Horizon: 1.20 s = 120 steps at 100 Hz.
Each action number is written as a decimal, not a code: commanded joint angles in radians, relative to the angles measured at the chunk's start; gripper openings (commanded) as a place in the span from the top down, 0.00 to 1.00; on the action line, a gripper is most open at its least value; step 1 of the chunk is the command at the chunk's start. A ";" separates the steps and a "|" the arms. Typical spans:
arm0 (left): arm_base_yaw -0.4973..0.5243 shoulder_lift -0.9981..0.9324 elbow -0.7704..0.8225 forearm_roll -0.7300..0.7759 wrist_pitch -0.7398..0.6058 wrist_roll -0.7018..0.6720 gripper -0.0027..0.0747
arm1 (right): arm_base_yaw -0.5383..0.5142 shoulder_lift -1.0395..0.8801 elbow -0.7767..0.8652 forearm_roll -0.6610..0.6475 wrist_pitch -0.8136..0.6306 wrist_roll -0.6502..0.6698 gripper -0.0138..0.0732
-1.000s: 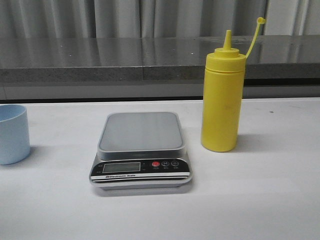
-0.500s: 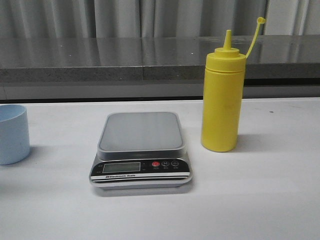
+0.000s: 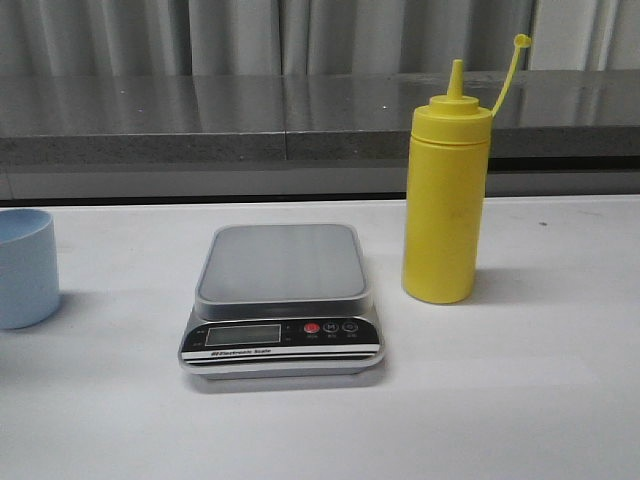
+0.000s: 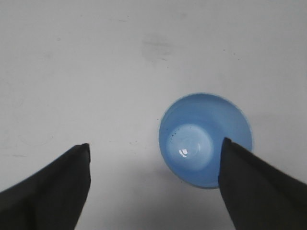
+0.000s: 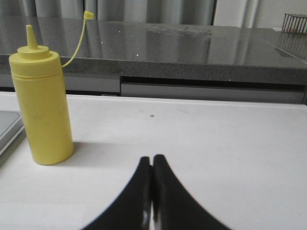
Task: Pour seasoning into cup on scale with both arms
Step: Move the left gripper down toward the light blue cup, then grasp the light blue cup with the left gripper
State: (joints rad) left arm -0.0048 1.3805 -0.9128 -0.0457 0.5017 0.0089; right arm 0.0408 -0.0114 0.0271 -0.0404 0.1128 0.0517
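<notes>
A: Status on the claws?

B: Left claw (image 4: 153, 184) is spread wide, holding nothing. It hangs over the cup (image 4: 205, 139), looking down into it at a tilt. One finger (image 4: 261, 189) overlaps the cup's rim in the left wrist view; can't tell if it touches. The other finger is well off to the side over bare bench (image 4: 96, 57).

A: Right one?

B: Right claw (image 5: 152, 165) is fully closed, fingertips pressed together, nothing between them. It hangs well above the bench, well clear of the seasoning (image 5: 42, 103).

A: Where's everything on the bench?

B: Front view: scale (image 3: 282, 298) is mid-bench, toward the front, platform bare. Seasoning (image 3: 445, 190) stands upright just beside the scale's right rear corner, not touching, cap (image 3: 521, 41) off the nozzle and dangling on its tether. Cup (image 3: 26, 266) stands upright at the left edge of the bench, well apart from the scale, cut off by the frame.

A: Display reading?

B: Too small to read.
</notes>
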 commanded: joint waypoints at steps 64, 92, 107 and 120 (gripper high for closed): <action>-0.001 0.231 -0.093 -0.053 -0.083 -0.009 0.27 | -0.005 -0.019 -0.021 -0.009 -0.082 -0.002 0.92; -0.001 0.238 -0.105 -0.079 -0.086 -0.009 0.73 | -0.005 -0.019 -0.021 -0.009 -0.082 -0.002 0.92; -0.001 0.238 -0.105 -0.079 -0.088 -0.003 0.99 | -0.005 -0.019 -0.021 -0.009 -0.082 -0.002 0.92; -0.001 0.238 -0.105 -0.079 -0.090 -0.003 0.99 | -0.005 -0.019 -0.021 -0.009 -0.082 -0.002 0.92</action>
State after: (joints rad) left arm -0.0048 1.6532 -0.9877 -0.1125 0.4533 0.0089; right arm 0.0408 -0.0114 0.0271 -0.0404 0.1128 0.0517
